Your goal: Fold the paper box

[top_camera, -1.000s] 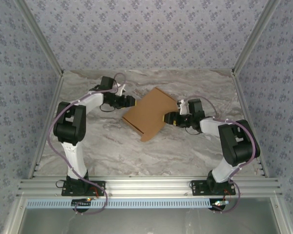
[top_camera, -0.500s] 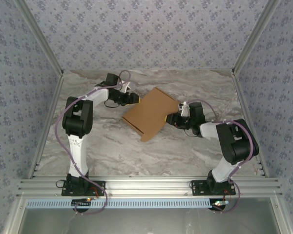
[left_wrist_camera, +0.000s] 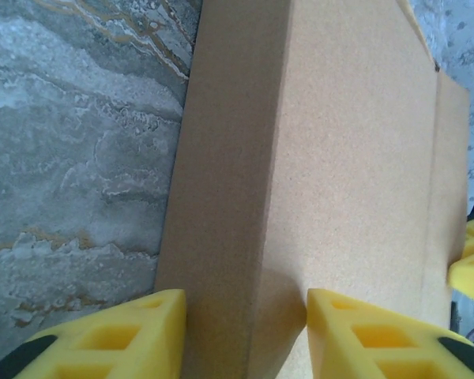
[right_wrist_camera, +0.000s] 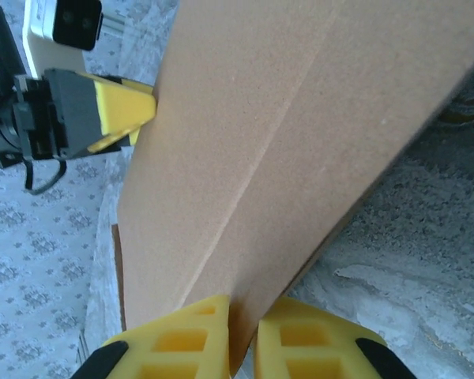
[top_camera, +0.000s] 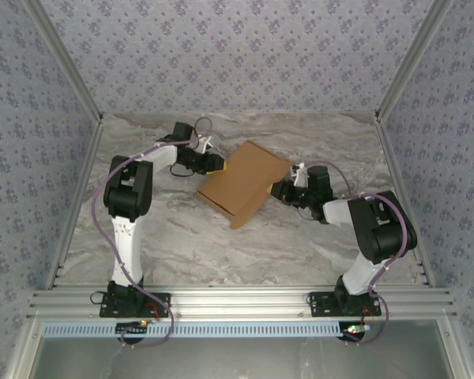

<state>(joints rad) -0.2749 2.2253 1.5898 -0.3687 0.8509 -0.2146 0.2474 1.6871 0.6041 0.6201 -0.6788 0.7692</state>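
The plain brown cardboard paper box [top_camera: 241, 185] lies askew in the middle of the grey-veined marble table [top_camera: 166, 237], and I have it from two opposite sides. My right fingers [right_wrist_camera: 178, 339] are pinched almost together on a thin cardboard panel at the box's right edge, with only the sheet's thickness separating the yellow pads. My left fingers [left_wrist_camera: 118, 339] stand wide apart at the far-left edge, straddling the creased corner where the darker side wall meets the flat top. Whether either pad actually presses the card I cannot tell. I judge the step in hand to be squaring up and closing this side wall. To do it well I would let the right arm serve as the anchor, gripping firmly without dragging, while the left fingers close across the crease and push along the scored line, not across it, so the wall stands upright instead of buckling. The risk, as I see it, is the light box pivoting on the smooth table if my two pushes are not opposed.
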